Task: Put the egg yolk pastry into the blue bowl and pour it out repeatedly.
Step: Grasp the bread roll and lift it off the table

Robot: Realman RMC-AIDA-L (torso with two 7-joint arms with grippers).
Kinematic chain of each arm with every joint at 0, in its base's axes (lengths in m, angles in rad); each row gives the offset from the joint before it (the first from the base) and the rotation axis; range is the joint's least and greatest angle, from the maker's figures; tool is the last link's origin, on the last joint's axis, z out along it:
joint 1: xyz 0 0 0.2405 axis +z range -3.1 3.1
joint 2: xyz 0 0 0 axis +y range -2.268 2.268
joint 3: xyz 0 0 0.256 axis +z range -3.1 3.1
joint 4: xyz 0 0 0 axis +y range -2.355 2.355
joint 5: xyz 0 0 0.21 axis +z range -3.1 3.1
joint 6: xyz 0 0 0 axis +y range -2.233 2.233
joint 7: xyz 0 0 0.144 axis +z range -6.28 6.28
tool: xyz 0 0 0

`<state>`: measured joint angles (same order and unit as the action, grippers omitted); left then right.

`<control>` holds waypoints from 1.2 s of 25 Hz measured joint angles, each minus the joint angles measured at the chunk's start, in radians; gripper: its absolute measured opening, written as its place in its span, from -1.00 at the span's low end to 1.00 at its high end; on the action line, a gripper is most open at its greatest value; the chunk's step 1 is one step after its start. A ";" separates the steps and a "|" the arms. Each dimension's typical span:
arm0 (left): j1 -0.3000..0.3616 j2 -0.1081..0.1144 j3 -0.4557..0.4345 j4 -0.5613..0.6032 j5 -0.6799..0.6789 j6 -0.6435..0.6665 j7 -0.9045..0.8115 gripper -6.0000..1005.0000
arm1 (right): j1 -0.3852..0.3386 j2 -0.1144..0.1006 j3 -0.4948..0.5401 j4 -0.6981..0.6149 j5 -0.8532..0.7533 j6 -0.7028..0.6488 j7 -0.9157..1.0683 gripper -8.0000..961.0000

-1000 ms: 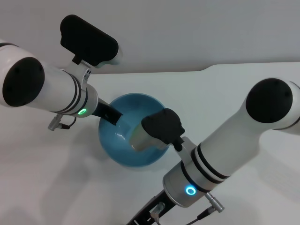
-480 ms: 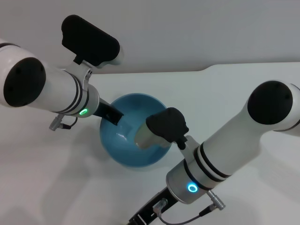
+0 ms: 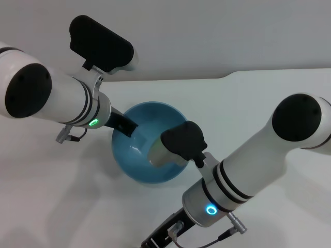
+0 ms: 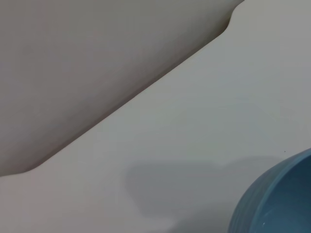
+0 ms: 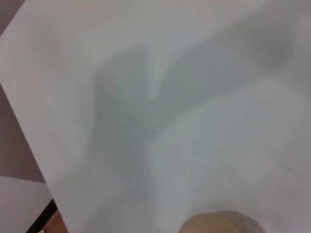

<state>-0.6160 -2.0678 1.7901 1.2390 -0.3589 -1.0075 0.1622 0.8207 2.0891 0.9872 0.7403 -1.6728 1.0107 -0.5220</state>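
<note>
At frame centre we grip the blue bowl (image 3: 147,168) by its left rim with our left tool (image 3: 126,127), while our right tool (image 3: 164,154) reaches for the egg yolk pastry (image 3: 158,155) on the bench (image 3: 248,98).

Glossy light-blue bowl (image 3: 147,155) on my table, tilted; its inside partly hidden by my right arm

A bit of the blue bowl (image 4: 277,199) is sitting on the white table (image 4: 194,126). A soft shadow is lying on the table just beside the bowl.
</note>
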 joint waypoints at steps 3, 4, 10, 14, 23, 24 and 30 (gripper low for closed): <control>0.000 0.000 0.000 0.000 0.000 0.001 0.000 -0.99 | 0.003 0.000 -0.001 -0.001 0.009 -0.002 -0.007 -0.01; 0.000 0.000 0.000 0.000 0.000 0.001 0.000 -0.99 | 0.004 0.000 -0.001 -0.002 0.014 -0.005 -0.010 -0.02; 0.001 0.000 0.003 0.001 0.000 0.001 -0.001 -0.99 | 0.010 0.000 -0.026 -0.013 0.051 -0.023 -0.015 -0.02; 0.001 0.000 0.005 0.001 0.000 0.001 -0.001 -0.99 | 0.005 0.001 -0.030 -0.048 0.112 -0.035 -0.022 -0.03; 0.001 0.000 0.008 0.000 -0.002 -0.004 -0.001 -0.99 | 0.008 0.002 -0.049 -0.086 0.181 -0.035 -0.039 -0.20; 0.001 0.000 0.008 0.000 -0.002 -0.004 -0.001 -0.99 | 0.008 0.002 -0.051 -0.085 0.181 -0.034 -0.039 -0.22; 0.000 0.000 0.008 0.001 -0.002 -0.006 -0.001 -0.99 | 0.009 0.002 -0.054 -0.071 0.176 -0.023 -0.035 -0.32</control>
<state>-0.6160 -2.0678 1.7980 1.2395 -0.3606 -1.0137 0.1610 0.8294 2.0908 0.9335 0.6689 -1.4965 0.9881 -0.5565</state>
